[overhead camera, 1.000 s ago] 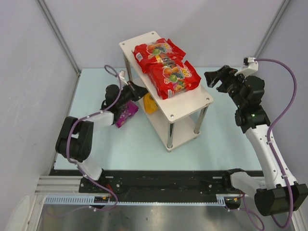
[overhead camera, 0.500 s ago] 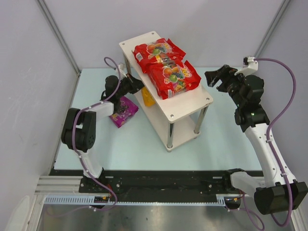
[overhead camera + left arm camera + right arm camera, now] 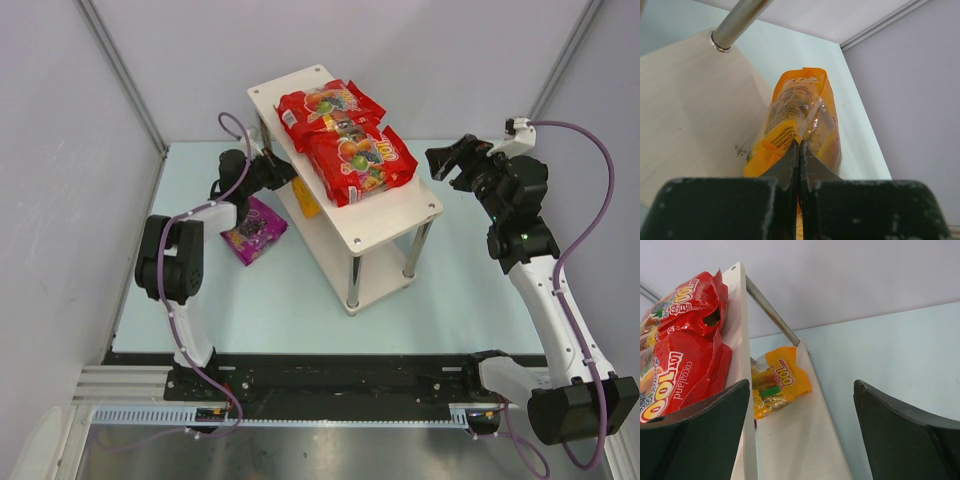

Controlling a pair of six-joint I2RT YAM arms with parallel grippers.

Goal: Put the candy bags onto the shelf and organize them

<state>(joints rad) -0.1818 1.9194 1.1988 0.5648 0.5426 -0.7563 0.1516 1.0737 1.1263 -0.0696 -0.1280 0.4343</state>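
Reaching in from 9 o'clock in the overhead view, the left gripper [image 3: 799, 151] pokes under the top board of the shelf [image 3: 404, 208]. Its jaws are pressed flat together, and the edge of the orange-yellow bag is pinched between them! Its wrist camera looks straight along the closed tips at the orange-yellow bag [image 3: 801, 112]. That bag sits end-on on the lower board, right in front of the tips. A metal leg [image 3: 737, 22] rises at 11 o'clock of that bag in the same view.

Up top, 2 bags share the upper board. The far red bag [image 3: 325, 105] lies toward 12 o'clock. The near red bag [image 3: 362, 160] lies just beside it toward 5 o'clock, and their edges overlap.

Down on the table [image 3: 450, 290], the purple bag [image 3: 255, 230] lies flat at 8 o'clock of the shelf. It is close under the left forearm and off both boards.

Over at 3 o'clock, the right gripper [image 3: 445, 162] hovers off the shelf's right edge, raised above the table. Its jaws are spread wide and hold nothing at all. Between its dark fingers [image 3: 695, 420], the wrist camera catches the shelf from the side. It shows the 2 red bags stacked along the top board at 10 o'clock and the orange-yellow bag resting on the lower board beside a leg.
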